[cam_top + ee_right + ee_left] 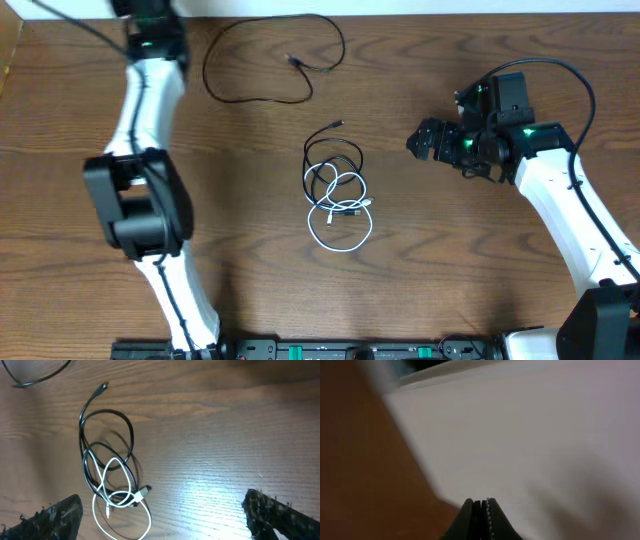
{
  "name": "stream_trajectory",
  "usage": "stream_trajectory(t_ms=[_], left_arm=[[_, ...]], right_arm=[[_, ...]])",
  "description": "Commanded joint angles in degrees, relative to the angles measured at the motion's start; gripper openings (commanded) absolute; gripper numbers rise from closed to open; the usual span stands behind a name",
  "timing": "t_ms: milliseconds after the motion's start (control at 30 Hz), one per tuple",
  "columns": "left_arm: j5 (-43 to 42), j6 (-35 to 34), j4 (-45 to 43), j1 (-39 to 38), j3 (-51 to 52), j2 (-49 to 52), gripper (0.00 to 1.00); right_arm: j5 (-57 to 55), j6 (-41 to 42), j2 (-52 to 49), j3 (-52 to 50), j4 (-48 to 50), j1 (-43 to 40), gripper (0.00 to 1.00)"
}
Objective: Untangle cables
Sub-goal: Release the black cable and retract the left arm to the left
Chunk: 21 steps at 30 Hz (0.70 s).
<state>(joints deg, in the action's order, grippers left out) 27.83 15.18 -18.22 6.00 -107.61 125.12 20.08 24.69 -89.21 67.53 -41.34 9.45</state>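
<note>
As the table (470,270) is read outward from the arms' bases, a small bundle is met first, near its middle. There a white cable (143,493) is laid in a loose loop at the near end, with its plugs gathered just inside the loop. A black cable (131,432) is coiled over and through it, so that the two cords are crossed in several places and are touching. The black coils are stacked just beyond the white loop, and one free end with a small plug (104,385) is pointed toward the far side. To the right of the bundle, near it but apart, the right gripper (418,142) is held over the wood with its jaws spread wide and nothing between them. In the right wrist view the bundle is seen ahead of its two fingers (55,517). Farther off, near the far edge, a second black cable (255,101) is spread alone in one wide open loop, well apart from the bundle. Toward the far left corner the left arm (140,110) is stretched. The left gripper (481,515) is clenched on nothing, its fingers pressed together, with only blurred brown wood and a pale surface shown before it.
</note>
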Motion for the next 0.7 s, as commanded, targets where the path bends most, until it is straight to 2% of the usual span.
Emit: stream_trajectory(t_ms=[0,33,100,133,233,300,400,433,467,533,667], left_arm=[[2.6,9.2,4.9,7.1,-1.2,0.5,0.17],[2.3,9.1,7.0,8.2,-1.1,0.5,0.30],[-0.7,8.9,12.7,10.1,-1.1,0.5,0.72],[-2.4,8.5,15.1,10.6,-1.1,0.5,0.82],[-7.6,6.1,23.0,10.8,-1.1,0.5,0.90],[-14.3,3.4,28.3,10.4,-1.1,0.5,0.90],[-30.1,-1.3,33.5,9.8,-0.9,0.5,0.91],[-36.2,-4.9,33.7,9.4,-0.7,0.5,0.91],[-38.7,-7.5,33.3,9.0,-0.6,0.5,0.90],[-39.6,-12.8,32.7,8.2,-0.5,1.0,0.91],[-39.3,-13.8,32.8,6.3,-0.5,3.0,0.90]], right_arm=[[-0.5,-1.2,0.8,-0.3,0.2,0.4,0.99],[-0.5,-1.2,0.8,-0.3,0.5,0.4,0.99],[-0.5,-0.9,0.8,-0.3,1.7,0.4,0.99],[-0.5,-0.7,0.8,-0.3,2.3,0.4,0.98],[-0.4,0.2,0.8,-0.3,3.3,0.4,0.98],[-0.4,0.1,0.8,-0.3,3.3,0.4,0.99],[-0.4,0.1,0.8,-0.3,2.6,0.4,0.99],[-0.4,0.1,0.8,-0.3,2.0,0.4,0.99],[-0.4,0.1,0.8,-0.3,1.7,0.4,0.99],[-0.4,0.1,0.8,-0.5,1.1,0.4,0.99],[-0.5,0.1,0.8,-0.7,0.4,0.8,0.99]])
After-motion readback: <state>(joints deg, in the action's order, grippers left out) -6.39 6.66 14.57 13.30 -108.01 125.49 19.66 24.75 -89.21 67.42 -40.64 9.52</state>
